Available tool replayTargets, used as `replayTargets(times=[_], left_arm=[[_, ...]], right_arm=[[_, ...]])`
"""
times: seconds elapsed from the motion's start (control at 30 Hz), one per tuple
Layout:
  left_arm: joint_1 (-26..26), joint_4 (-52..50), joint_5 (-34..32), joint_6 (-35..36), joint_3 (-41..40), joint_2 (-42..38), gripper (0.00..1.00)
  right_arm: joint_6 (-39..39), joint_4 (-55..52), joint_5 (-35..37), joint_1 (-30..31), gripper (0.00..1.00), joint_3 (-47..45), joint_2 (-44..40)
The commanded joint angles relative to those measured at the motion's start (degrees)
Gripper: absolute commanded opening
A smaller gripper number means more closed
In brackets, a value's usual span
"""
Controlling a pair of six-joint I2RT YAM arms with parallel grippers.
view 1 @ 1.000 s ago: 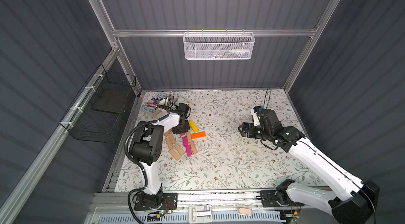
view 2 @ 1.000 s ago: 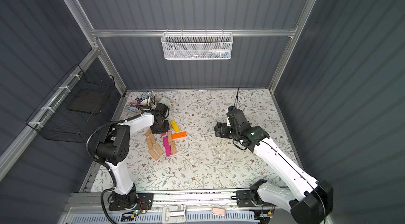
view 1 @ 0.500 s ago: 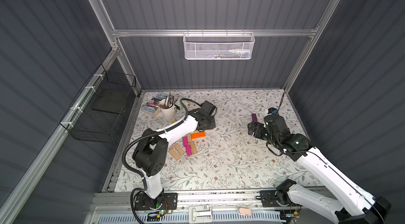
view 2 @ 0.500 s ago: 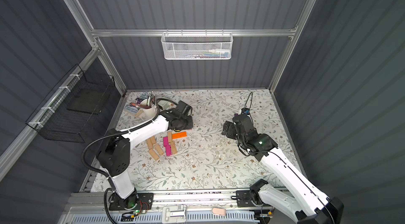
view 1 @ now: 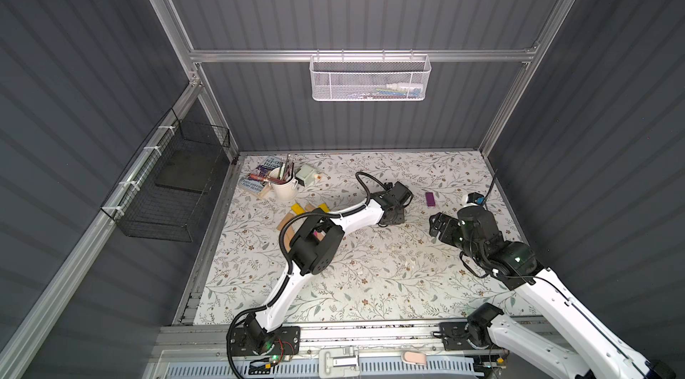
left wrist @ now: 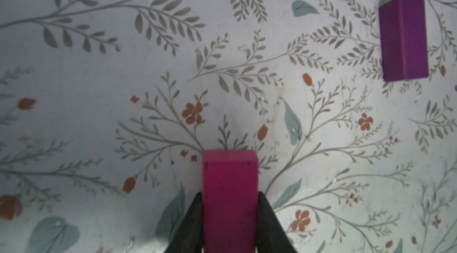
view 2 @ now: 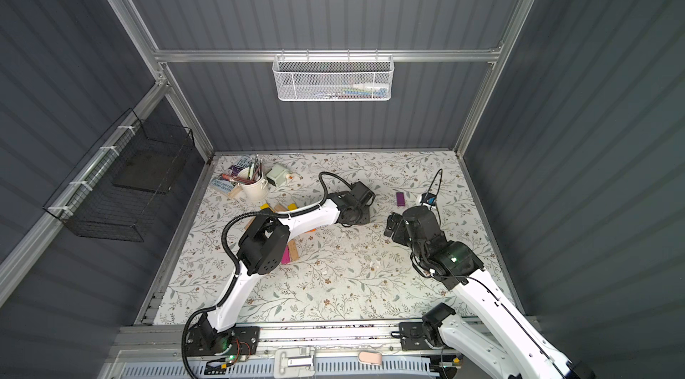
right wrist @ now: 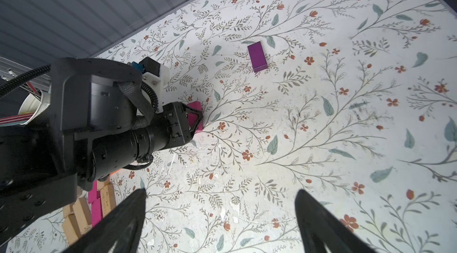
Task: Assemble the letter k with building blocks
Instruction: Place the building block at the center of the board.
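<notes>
Firmly clamped between the jaws of the left gripper (left wrist: 230, 196), a pink block (left wrist: 230, 175) juts forward low over the floral bench (left wrist: 99, 91), near its middle (whether it touches the surface I cannot tell). A purple block (view 1: 429, 199) lies flat and alone, well apart from the pink one and farther toward the back wall. The right gripper (right wrist: 221, 192) hangs near it with jaws spread wide and nothing between them. The remaining blocks (right wrist: 84, 212), tan, pink, yellow and orange, cluster beside the left arm (view 1: 315, 243), which partly hides them. A white cup (view 1: 284, 188) of brushes stands in the back left corner, against a book (view 1: 267, 166).
</notes>
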Motion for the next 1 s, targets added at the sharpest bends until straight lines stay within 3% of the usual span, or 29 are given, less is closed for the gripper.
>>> replayTargets(times=[0.0, 0.5, 0.6, 0.77, 0.97], left_arm=[[-0.4, -3.1, -0.1, -0.2, 3.5, 2.6, 0.19], [-0.5, -1.5, 0.6, -0.4, 3.1, 2.1, 0.45], [-0.4, -1.5, 0.4, 0.2, 2.7, 0.4, 0.45], [0.2, 1.9, -0.2, 2.5, -3.4, -8.4, 0.50], [5.3, 8.4, 1.6, 7.0, -21.6, -28.6, 0.57]], right_arm=[[0.5, -1.4, 1.7, -0.2, 0.94, -0.6, -0.6], [0.1, -0.7, 1.7, -0.5, 0.96, -0.5, 0.1], [-0.1, -0.6, 1.4, -0.5, 0.96, 0.0, 0.6], [-2.3, 0.7, -2.2, -1.0, 0.96, 1.2, 3.6], [-6.9, -0.1, -8.3, -1.5, 0.97, 6.4, 12.8]])
